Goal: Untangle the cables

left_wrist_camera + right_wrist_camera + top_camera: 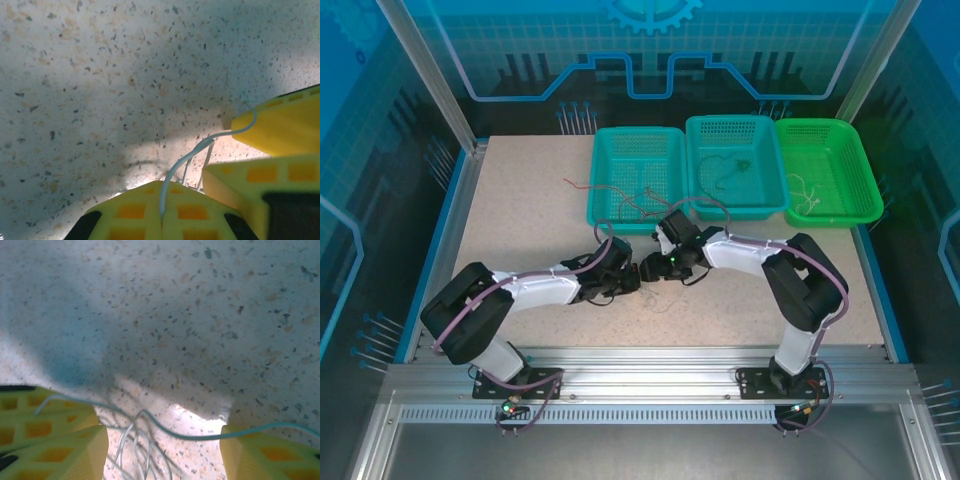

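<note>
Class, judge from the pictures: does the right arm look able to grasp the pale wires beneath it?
Probably yes: the right gripper stands open with the pale wires lying uncovered on the table between its fingers. The left gripper, shut on a bluish wire, crowds it.

arms (535, 292): black, white | arm cables (505, 284): purple | gripper fingers (135, 214): yellow, gridded
</note>
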